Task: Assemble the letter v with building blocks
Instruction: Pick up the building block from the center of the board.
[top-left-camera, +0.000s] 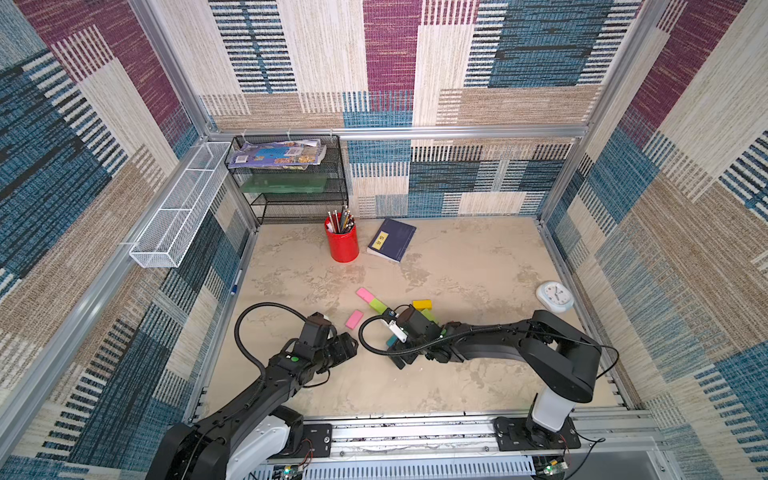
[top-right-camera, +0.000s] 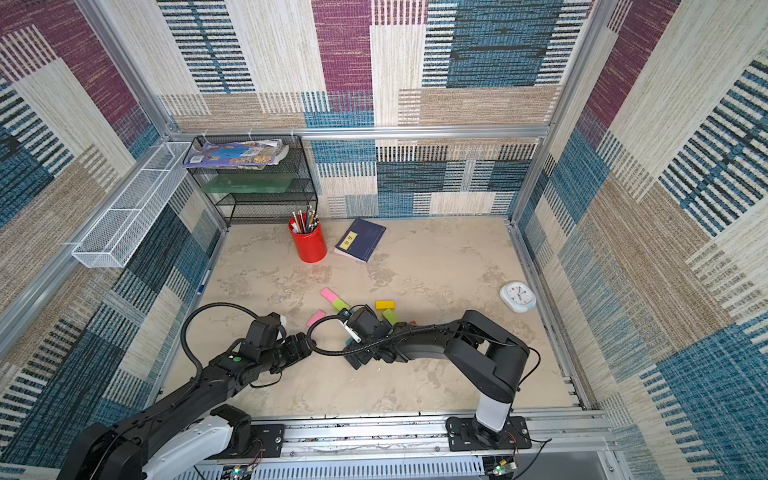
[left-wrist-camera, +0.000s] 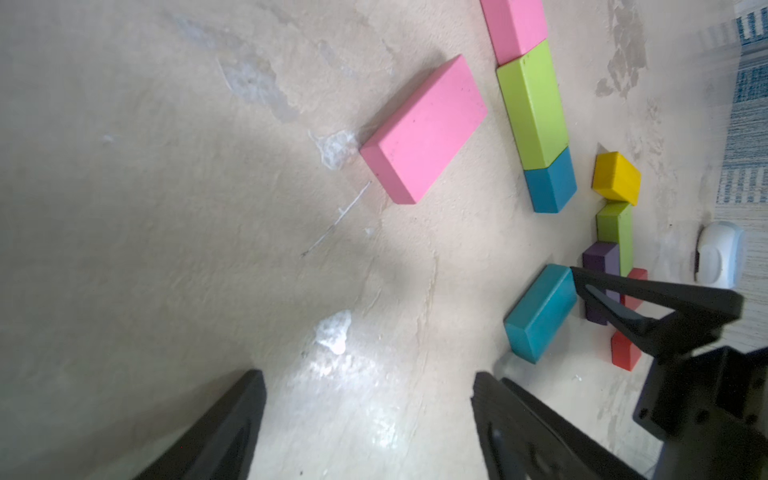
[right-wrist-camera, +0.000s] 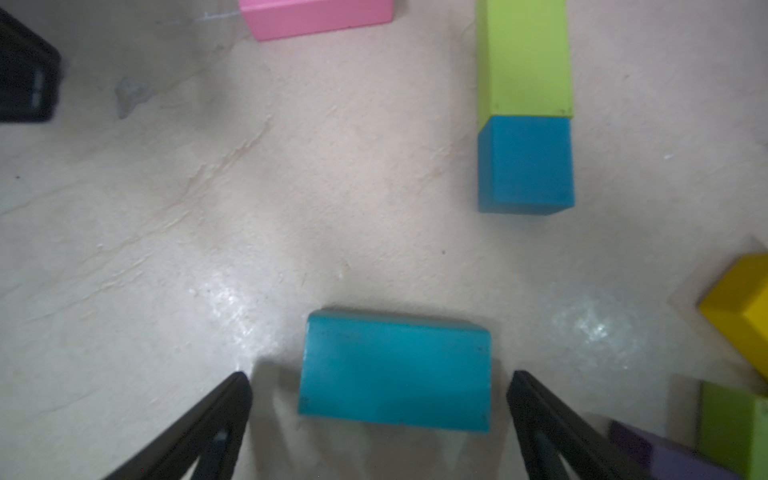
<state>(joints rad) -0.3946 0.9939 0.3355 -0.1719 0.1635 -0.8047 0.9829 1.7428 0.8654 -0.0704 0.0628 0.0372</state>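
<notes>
A pink block (left-wrist-camera: 515, 25), a lime green block (left-wrist-camera: 532, 104) and a small teal block (left-wrist-camera: 550, 183) lie end to end in a line. Beside the line lies a loose pink block (left-wrist-camera: 424, 129), also in a top view (top-left-camera: 354, 319). A yellow block (left-wrist-camera: 617, 178), a second lime block (left-wrist-camera: 615, 232), a purple block (left-wrist-camera: 600, 262) and a red block (left-wrist-camera: 625, 353) cluster further right. My right gripper (right-wrist-camera: 379, 376) is open, its fingers either side of a flat teal block (right-wrist-camera: 395, 370) without touching it. My left gripper (left-wrist-camera: 366, 376) is open over bare table, left of the teal block.
A red pencil cup (top-left-camera: 342, 243) and a navy book (top-left-camera: 391, 240) stand at the back. A black mesh rack (top-left-camera: 286, 183) fills the back left corner, with a white wire basket (top-left-camera: 178, 208) on the left wall. A white clock (top-left-camera: 555, 296) lies at the right edge.
</notes>
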